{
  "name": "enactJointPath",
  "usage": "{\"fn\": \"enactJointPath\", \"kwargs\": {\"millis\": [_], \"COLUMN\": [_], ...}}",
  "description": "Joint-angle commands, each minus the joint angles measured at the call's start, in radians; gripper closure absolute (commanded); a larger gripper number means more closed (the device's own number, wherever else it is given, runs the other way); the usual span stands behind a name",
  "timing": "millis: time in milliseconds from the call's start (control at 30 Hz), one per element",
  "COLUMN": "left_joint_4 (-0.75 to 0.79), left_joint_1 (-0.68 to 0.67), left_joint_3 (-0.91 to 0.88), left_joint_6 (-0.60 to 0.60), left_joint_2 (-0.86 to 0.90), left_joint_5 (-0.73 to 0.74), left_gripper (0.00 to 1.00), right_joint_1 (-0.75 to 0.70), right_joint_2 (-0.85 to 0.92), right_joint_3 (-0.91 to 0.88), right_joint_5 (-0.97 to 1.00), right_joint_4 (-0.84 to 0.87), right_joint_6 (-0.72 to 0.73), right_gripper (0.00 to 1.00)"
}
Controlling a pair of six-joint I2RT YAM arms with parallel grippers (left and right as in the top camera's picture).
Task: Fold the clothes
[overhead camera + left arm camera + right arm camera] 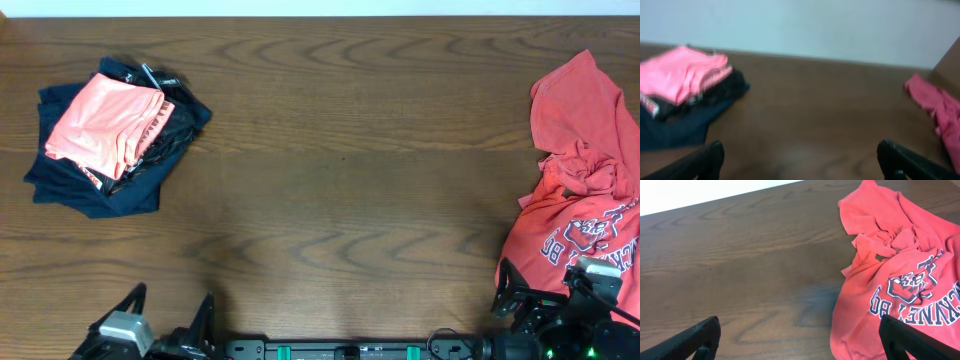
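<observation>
The light salmon-pink T-shirt lies folded at the far left of the table, on top of a pile of navy-black garments. In the left wrist view it lies ahead and to the left. My left gripper is open and empty over bare wood at the front left edge, far from the pile. My right gripper is open and empty at the front right. Its right finger is over the hem of the coral-red shirt.
The darker coral-red shirt with white-and-blue print lies crumpled at the right edge of the wooden table; it also shows in the left wrist view. The navy-black garments spread out under the pink shirt.
</observation>
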Motion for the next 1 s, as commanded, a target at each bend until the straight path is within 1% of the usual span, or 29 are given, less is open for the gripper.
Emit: {"fn": "enactJointPath", "kwargs": {"millis": [0, 67, 233, 367, 500, 567, 667, 733, 767, 967], "left_joint_4": [-0.054, -0.106, -0.108, -0.108, -0.108, -0.108, -0.108, -0.108, -0.108, -0.108], "left_joint_1": [-0.002, -0.002, -0.002, -0.002, -0.002, -0.002, -0.002, -0.002, -0.002, -0.002], "left_joint_3": [-0.006, -0.006, -0.007, -0.007, -0.007, -0.007, -0.007, -0.007, -0.007, -0.007], "left_joint_6": [-0.002, -0.002, -0.005, -0.005, -0.005, -0.005, -0.005, -0.005, -0.005, -0.005], "left_joint_2": [0.000, 0.000, 0.000, 0.000, 0.000, 0.000, 0.000, 0.000, 0.000, 0.000], "left_joint_5": [-0.008, -0.008, -0.006, -0.006, -0.006, -0.006, -0.006, -0.006, -0.006, -0.006], "left_gripper": [0.02, 0.02, 0.02, 0.02, 0.02, 0.02, 0.02, 0.02, 0.02, 0.02], "right_joint_1": [0.018, 0.018, 0.018, 0.018, 0.018, 0.018, 0.018, 0.018, 0.018, 0.019], "right_joint_2": [-0.003, -0.014, -0.064, -0.136, -0.202, -0.200, -0.200, -0.200, -0.200, -0.200], "right_joint_3": [-0.005, -0.028, -0.192, -0.405, -0.621, -0.711, -0.828, -0.893, -0.890, -0.890], "right_joint_5": [0.010, 0.010, 0.005, -0.047, -0.109, -0.122, -0.133, -0.163, -0.167, -0.166], "right_joint_4": [0.002, 0.043, 0.259, 0.508, 0.800, 0.946, 1.117, 1.191, 1.147, 1.154], "right_joint_6": [0.011, 0.010, -0.094, -0.146, -0.151, -0.151, -0.169, -0.211, -0.245, -0.248], "right_gripper": [0.01, 0.01, 0.01, 0.01, 0.01, 0.01, 0.01, 0.01, 0.01, 0.01]}}
